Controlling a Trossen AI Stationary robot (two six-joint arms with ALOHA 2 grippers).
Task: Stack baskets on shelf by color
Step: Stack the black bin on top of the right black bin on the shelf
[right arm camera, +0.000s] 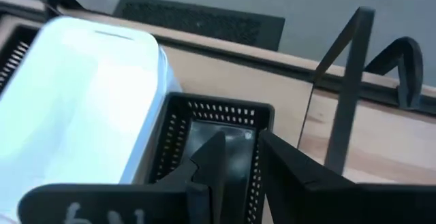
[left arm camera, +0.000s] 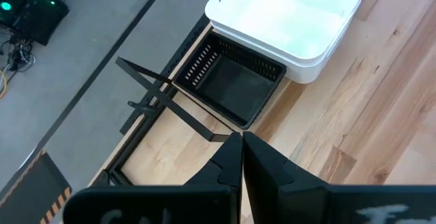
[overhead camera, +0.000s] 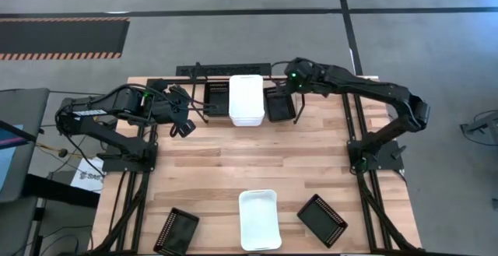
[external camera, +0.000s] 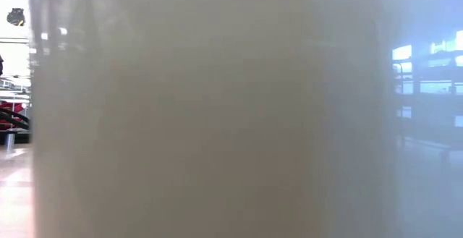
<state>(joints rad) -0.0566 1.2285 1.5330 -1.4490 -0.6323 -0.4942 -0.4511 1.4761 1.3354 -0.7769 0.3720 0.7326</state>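
The shelf [overhead camera: 204, 71] stands along the table's far edge. On it sit a black mesh basket [overhead camera: 216, 100], stacked white baskets [overhead camera: 247, 100] and another black basket [overhead camera: 278, 105], side by side. My right gripper [right arm camera: 240, 142] is at that right-hand black basket's [right arm camera: 225, 125] far right corner, part open. My left gripper [left arm camera: 242, 137] is shut and holds nothing; it hovers left of and nearer than the left black basket [left arm camera: 231, 84], beside a wire divider [left arm camera: 160, 94]. A white basket fills the low view [external camera: 217, 122]. My right gripper holds nothing; it is by the black basket's right side wall [right arm camera: 257, 149], near the far corner. Both fingers are above the basket. The fingers come from above, slanting down. The basket sits beside the white stack [right arm camera: 82, 81]; what its underside rests on is hidden.
Along the table's near edge lie a white basket [overhead camera: 258, 219] and two black baskets [overhead camera: 177, 231] [overhead camera: 321, 219]. Bare wood lies between them and the shelf. An upright shelf loop [right arm camera: 347, 81] stands close to the right gripper's outer finger.
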